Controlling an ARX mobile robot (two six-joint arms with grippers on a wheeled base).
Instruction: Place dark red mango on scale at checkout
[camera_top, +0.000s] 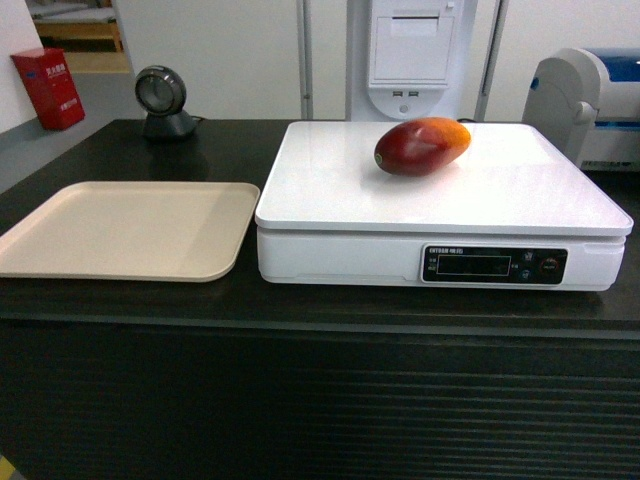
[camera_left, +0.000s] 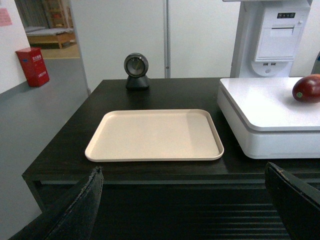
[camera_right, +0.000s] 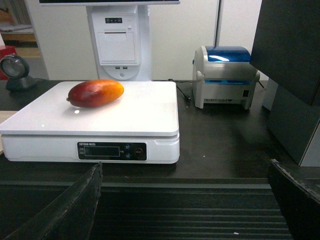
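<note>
The dark red mango (camera_top: 421, 146) lies on its side on the white platform of the scale (camera_top: 520, 200), towards the back; it also shows as the mango (camera_right: 95, 93) and the mango (camera_left: 307, 88). The scale (camera_right: 150, 115) stands on the dark checkout (camera_top: 300, 310) counter. Both arms are drawn back in front of the counter's ribbed panel, out of the head view. My left gripper (camera_left: 184, 175) is open with nothing between its fingers. My right gripper (camera_right: 186, 172) is open and empty too.
A flat beige tray (camera_top: 120, 230) lies left of the scale. A small round black scanner (camera_top: 160, 100) stands at the back left. A receipt printer kiosk (camera_top: 410, 50) rises behind the scale, and a blue-topped label printer (camera_right: 225, 75) and a dark box (camera_right: 292, 75) sit on the right.
</note>
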